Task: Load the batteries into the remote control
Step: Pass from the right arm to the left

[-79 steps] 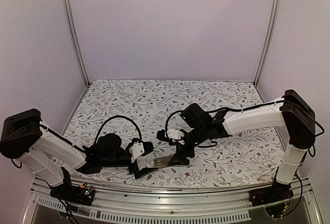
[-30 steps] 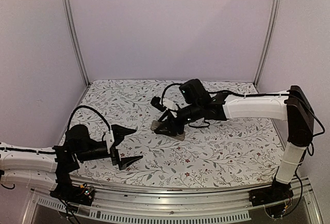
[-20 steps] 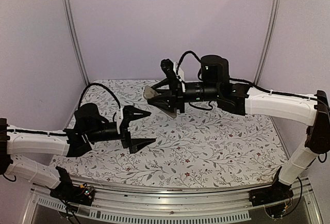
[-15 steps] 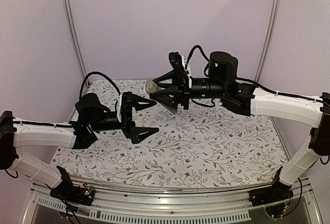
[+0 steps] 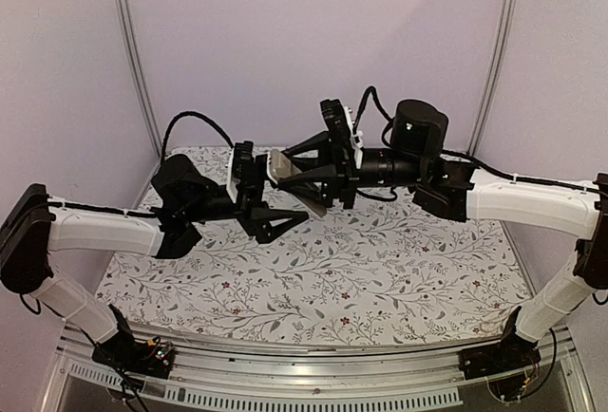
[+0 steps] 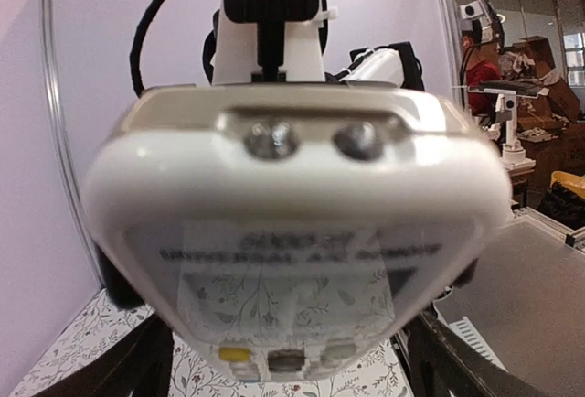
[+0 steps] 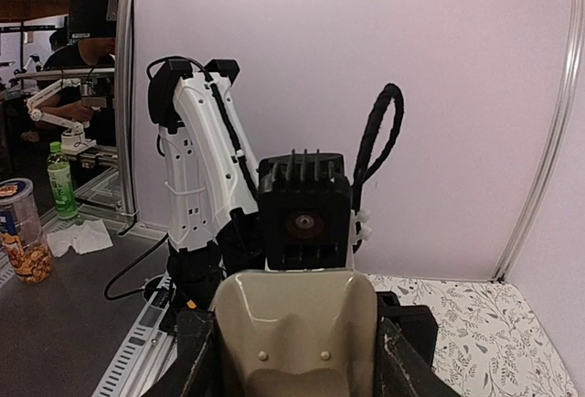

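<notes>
As the right tool clamps the remote control aloft, toward 11 o'clock over the counter, its end is evidently offered to the left tool at 8 o'clock, jaws wide — batteries not visible.

Table: flat top, covered by cloth, white with grey leaf-and-flower print. Aluminium rail along near edge of table. 2 arm bases at that rail: left arm base at left end, right arm base at right end.
</notes>
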### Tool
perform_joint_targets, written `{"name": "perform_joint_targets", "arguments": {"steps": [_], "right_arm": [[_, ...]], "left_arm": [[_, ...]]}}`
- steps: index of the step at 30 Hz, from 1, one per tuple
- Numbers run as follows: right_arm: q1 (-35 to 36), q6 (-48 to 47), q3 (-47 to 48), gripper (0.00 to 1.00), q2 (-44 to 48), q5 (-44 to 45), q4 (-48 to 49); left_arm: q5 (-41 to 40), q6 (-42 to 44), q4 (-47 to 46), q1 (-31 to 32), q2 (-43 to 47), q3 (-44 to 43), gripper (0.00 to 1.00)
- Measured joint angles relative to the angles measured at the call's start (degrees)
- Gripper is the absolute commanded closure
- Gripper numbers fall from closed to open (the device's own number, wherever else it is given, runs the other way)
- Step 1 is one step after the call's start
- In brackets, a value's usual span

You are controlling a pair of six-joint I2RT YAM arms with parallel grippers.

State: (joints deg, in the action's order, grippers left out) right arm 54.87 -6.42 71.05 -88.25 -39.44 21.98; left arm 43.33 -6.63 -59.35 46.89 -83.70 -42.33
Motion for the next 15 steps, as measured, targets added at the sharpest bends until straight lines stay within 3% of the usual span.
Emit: {"name": "perform_joint_targets", "arguments": {"steps": [6,15], "right_arm": [[0.3,0.0,-1.8,0.84,1.2,-0.1,0.4],[0.3,0.1,-3.2,0.84,2.1,-0.1,0.5]], "left_arm": [[0.4,0.1,-0.9,1.4,-1.9,-1.8,0.33],[-0.8,1.5,-1.1,2.6,-2.3,-1.9,0.54]]}}
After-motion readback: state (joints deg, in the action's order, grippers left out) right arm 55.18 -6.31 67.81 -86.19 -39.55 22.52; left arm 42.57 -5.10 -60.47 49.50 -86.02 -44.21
